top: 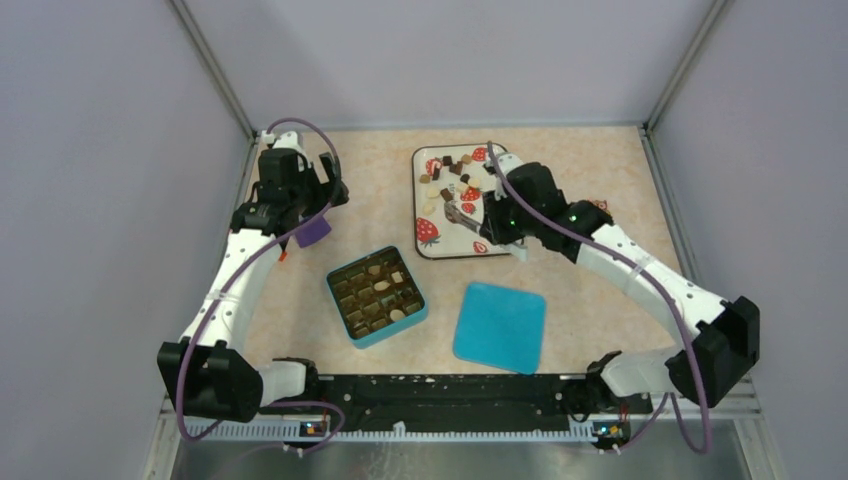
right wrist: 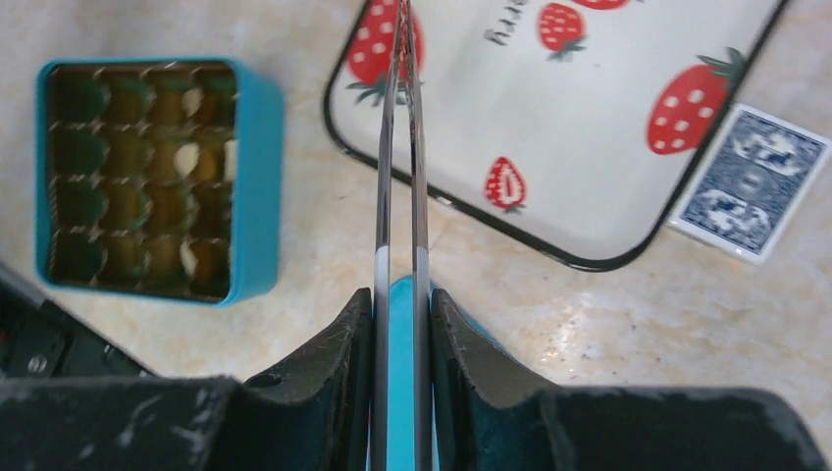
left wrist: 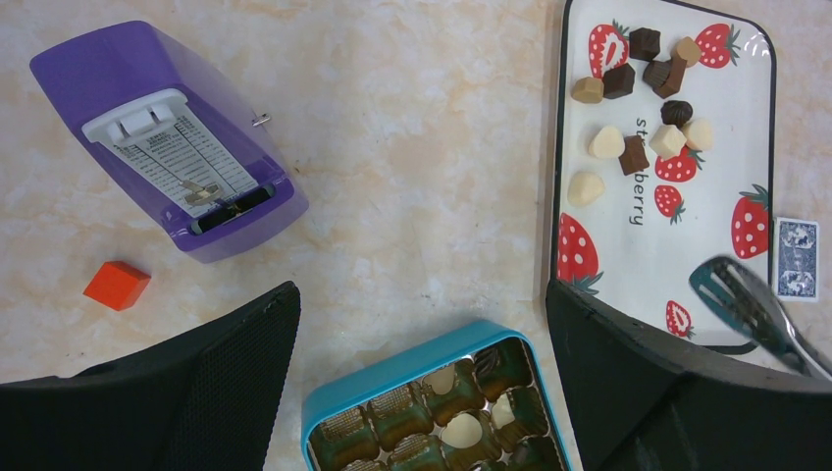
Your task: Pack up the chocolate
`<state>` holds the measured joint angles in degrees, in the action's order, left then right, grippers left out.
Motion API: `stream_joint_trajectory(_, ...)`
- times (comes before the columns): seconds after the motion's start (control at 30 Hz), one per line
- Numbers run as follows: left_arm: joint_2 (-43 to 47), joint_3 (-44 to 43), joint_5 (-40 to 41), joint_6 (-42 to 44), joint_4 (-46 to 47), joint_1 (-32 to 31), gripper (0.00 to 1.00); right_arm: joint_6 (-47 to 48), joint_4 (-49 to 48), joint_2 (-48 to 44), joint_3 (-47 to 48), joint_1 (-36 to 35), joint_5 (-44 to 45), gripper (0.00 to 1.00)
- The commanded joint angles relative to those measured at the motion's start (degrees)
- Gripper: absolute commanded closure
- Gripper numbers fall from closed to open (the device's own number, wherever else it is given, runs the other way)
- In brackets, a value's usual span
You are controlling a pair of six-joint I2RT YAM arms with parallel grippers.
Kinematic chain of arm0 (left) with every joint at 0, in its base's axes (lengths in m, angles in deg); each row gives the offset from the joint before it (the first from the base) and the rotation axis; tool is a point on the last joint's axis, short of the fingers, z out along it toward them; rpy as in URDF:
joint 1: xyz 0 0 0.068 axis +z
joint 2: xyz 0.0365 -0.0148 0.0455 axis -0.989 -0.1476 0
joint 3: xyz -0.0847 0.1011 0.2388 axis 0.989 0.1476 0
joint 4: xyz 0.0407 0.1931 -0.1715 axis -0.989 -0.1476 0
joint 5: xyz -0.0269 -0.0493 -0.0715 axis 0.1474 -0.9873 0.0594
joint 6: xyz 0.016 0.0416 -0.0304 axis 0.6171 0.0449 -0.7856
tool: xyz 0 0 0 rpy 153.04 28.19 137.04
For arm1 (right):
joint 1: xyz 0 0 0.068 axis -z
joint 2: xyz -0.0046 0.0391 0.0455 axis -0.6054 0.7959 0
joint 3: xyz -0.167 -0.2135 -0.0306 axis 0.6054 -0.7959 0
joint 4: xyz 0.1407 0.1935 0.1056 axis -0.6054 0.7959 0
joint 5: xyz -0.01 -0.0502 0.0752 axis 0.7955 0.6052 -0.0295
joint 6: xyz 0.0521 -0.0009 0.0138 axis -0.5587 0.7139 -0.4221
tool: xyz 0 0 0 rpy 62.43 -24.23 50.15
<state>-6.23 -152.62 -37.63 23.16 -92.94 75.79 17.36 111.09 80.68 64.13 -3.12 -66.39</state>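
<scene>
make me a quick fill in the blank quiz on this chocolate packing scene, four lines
The right gripper is shut on metal ___.
Loose chocolate pieces lie on a white rectangular tray printed with red ___.
In the top view, the flat teal lid lies to the ___ of the open teal box.
The left gripper is ___ and empty.
Missing: tongs; strawberries; right; open

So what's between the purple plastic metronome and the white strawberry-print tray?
Nothing. The left wrist view shows only bare beige tabletop between the purple plastic metronome and the white strawberry-print tray.
</scene>
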Motion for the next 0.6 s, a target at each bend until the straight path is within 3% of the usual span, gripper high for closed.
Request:
stream_joint_trajectory(0.0, 0.39, -0.82, -0.18, -0.12, 2.23, 0.18, 0.01, -5.31, -3.86, 3.98, 1.81, 4.56, 4.72, 0.76)
stream_joint_trajectory(0.23, 0.32, -1.39, 0.74, 0.61, 1.88, 0.18, 0.01, -5.17, -6.14, 11.66, 3.16, 5.31, 10.43, 0.68)
stream_joint_trajectory(0.57, -0.61, -1.66, 0.91, 0.54, 2.04, 0.18, 0.01, -1.09, -8.51, 18.74, 6.25, 4.61, 11.37, 0.65)
